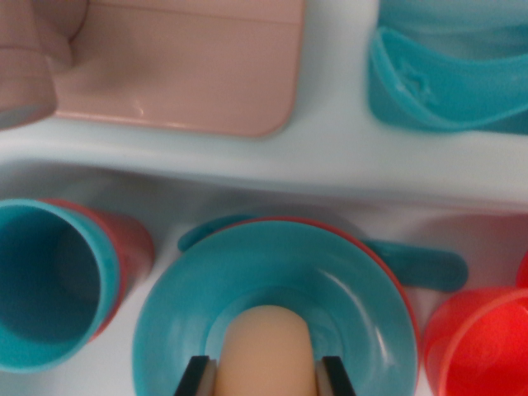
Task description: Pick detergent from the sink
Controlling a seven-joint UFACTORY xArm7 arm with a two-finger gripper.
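The detergent (268, 346) is a smooth beige bottle with a rounded end, at the bottom middle of the wrist view. My gripper (266, 378) has a dark finger with a pale pad pressed against each side of it, so it is shut on the bottle. The bottle's lower part is cut off by the frame edge. Behind it lies a teal bowl (181, 322) resting on a red plate (375, 260) in the white sink (165, 206).
A teal cup (45, 280) nested in a red cup (136, 247) lies at the left. A red cup (478, 346) stands at the right, with a teal handle (421, 268) beside the bowl. Beyond the sink rim (330, 157) are a pink slab (181, 66) and a teal container (445, 91).
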